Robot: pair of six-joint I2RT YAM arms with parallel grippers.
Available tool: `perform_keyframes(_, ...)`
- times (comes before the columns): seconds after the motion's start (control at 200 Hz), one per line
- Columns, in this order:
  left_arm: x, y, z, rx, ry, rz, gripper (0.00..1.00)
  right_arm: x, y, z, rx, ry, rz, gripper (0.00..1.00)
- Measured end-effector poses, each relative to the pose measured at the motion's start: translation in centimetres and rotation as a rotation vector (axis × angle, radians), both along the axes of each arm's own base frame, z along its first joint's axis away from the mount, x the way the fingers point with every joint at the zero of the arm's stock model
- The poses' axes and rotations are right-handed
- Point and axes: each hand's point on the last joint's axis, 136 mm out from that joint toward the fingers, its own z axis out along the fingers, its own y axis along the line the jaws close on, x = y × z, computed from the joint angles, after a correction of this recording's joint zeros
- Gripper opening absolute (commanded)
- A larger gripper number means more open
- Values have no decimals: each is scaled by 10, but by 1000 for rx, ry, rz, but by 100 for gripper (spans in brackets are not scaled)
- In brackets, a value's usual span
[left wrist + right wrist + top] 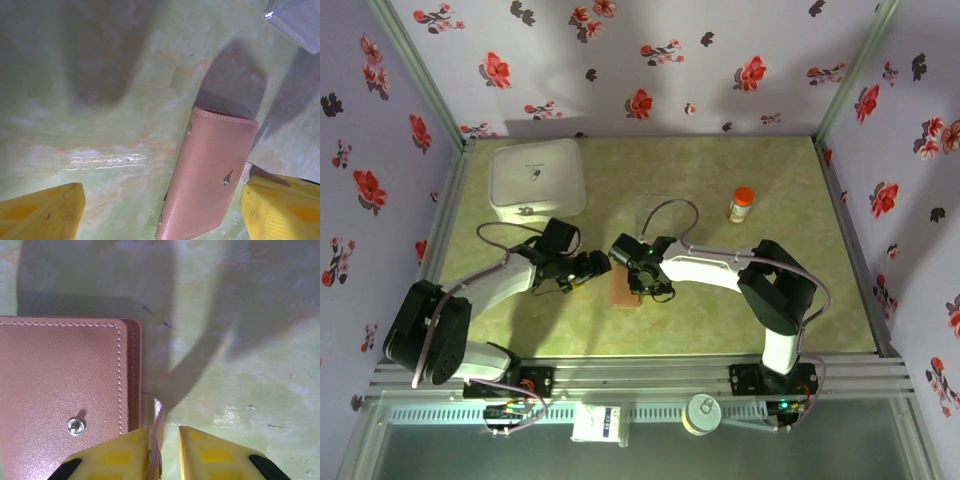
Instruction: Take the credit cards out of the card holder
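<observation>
Two claws meet over the card holder [625, 293], which lies shut, brown outer face up, about midway between the left and right edges of the surface [720, 320] and nearer its near edge than its far one; the left gripper [592, 268] sits just beside the holder's left side, the right gripper [642, 282] at its right side. From the left wrist, the left gripper [161, 192] is released, its fingers spread wide, and the card holder [207, 170] lies slanted between them, close to one finger [280, 210]. From the right wrist, the right gripper [164, 450] is nearly clenched at the card holder's [60, 390] corner; the strap [155, 425] runs between its fingers against one pad, though I cannot tell whether it is truly pinched.
</observation>
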Motion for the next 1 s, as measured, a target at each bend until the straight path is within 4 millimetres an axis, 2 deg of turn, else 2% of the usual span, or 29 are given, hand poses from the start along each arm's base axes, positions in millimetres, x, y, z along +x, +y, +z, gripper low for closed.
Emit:
perform_keyframes(0.4, 0, -3, -9, 17, 25, -5, 81, 4, 5, -4, 44, 10, 5, 19)
perform_keyframes(0.565, 0, -3, -11, 21, 29, -6, 81, 3, 4, -15, 37, 36, 3, 16)
perform_keyframes(1.0, 12, -10, -3, 10, 8, -7, 81, 8, -2, -13, 35, 33, 2, 11)
